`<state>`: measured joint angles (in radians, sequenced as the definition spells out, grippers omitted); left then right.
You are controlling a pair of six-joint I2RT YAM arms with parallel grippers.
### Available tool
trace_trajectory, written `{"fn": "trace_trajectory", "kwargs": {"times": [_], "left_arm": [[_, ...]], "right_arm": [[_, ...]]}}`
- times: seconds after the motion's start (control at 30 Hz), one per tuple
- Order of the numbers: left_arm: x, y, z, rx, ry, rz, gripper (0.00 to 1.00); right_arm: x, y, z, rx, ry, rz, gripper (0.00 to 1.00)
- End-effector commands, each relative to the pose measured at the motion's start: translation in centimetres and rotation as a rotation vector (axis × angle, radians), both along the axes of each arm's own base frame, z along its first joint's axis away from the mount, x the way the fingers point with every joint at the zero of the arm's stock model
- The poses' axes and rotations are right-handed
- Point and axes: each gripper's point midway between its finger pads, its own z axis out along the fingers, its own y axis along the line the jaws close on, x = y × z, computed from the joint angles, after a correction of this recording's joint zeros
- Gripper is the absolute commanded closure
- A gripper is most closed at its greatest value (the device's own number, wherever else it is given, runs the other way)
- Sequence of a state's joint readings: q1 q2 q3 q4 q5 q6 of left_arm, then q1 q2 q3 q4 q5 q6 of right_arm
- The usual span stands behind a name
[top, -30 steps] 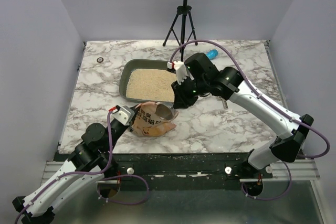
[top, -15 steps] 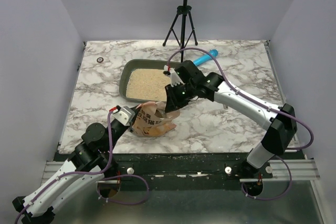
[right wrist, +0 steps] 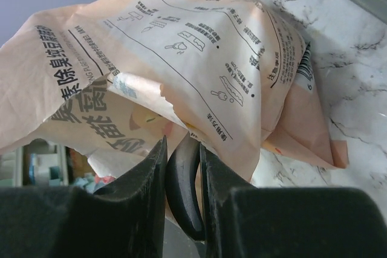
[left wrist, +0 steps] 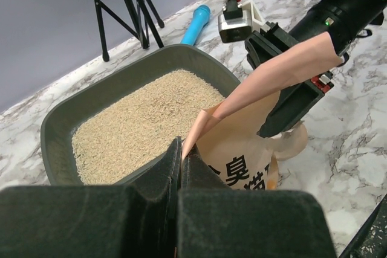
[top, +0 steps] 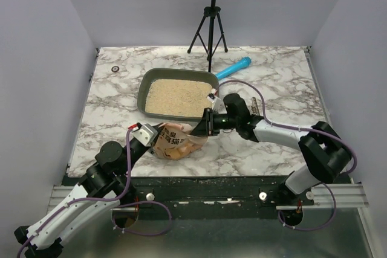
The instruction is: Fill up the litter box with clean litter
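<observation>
The dark grey-green litter box point(top: 143, 92) stands at mid-table, holding a layer of pale beige litter point(top: 176, 97); both also show in the left wrist view, the box point(left wrist: 57, 128) and the litter point(left wrist: 139, 119). The orange-pink printed bag point(top: 176, 143) lies just in front of the box. My left gripper point(top: 154, 136) is shut on the bag's left edge point(left wrist: 190, 134). My right gripper point(top: 202, 127) is at the bag's open mouth point(right wrist: 199, 46), shut on a dark curved scoop handle point(right wrist: 183, 191). The scoop's bowl is hidden.
A blue-handled tool point(top: 234, 67) lies behind the box's right corner. A black tripod point(top: 208, 25) stands at the back of the table. A small dark disc point(top: 115, 69) sits at the back left. The table's front edge runs just below the bag.
My right arm has dropped from over the box's near right corner and stretched low towards the bag's mouth with the scoop. The left arm and bag have barely moved.
</observation>
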<state>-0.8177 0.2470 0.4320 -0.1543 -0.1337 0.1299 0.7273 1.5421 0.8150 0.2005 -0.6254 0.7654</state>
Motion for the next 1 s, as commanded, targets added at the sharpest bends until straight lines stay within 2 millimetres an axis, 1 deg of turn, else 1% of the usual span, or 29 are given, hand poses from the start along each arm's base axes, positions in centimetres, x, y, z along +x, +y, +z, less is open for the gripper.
{"fn": "trace_trajectory", "kwargs": {"times": [0.0,0.13,0.27,0.4,0.47,0.7,0.83,0.97], "left_arm": [[-0.2,0.8,3.2,-0.038,-0.071,0.017,1.00],[-0.3,0.7,2.8,-0.022,-0.065,0.007,1.00],[-0.3,0.7,2.8,-0.017,-0.069,0.007,1.00],[-0.4,0.6,2.9,-0.019,-0.079,-0.005,1.00],[-0.7,0.5,3.0,-0.027,-0.091,-0.018,1.00],[-0.8,0.4,3.0,-0.025,-0.101,-0.027,1.00],[-0.9,0.3,3.0,-0.023,-0.105,-0.039,1.00],[-1.1,0.2,3.2,-0.035,-0.120,-0.047,1.00]], "right_arm": [[-0.5,1.2,-0.7,0.167,0.107,-0.053,0.99],[-0.2,1.6,1.1,0.264,0.080,-0.065,0.99],[-0.3,1.7,3.7,0.367,0.037,-0.052,0.99],[-0.6,1.3,6.0,0.467,0.022,-0.045,0.99],[-0.7,1.1,6.8,0.505,0.022,-0.029,0.99],[-1.0,0.1,8.3,0.549,0.007,-0.020,1.00],[-1.1,-1.4,8.8,0.574,-0.005,-0.025,0.99],[-1.2,-3.0,8.7,0.579,-0.008,-0.044,0.99]]}}
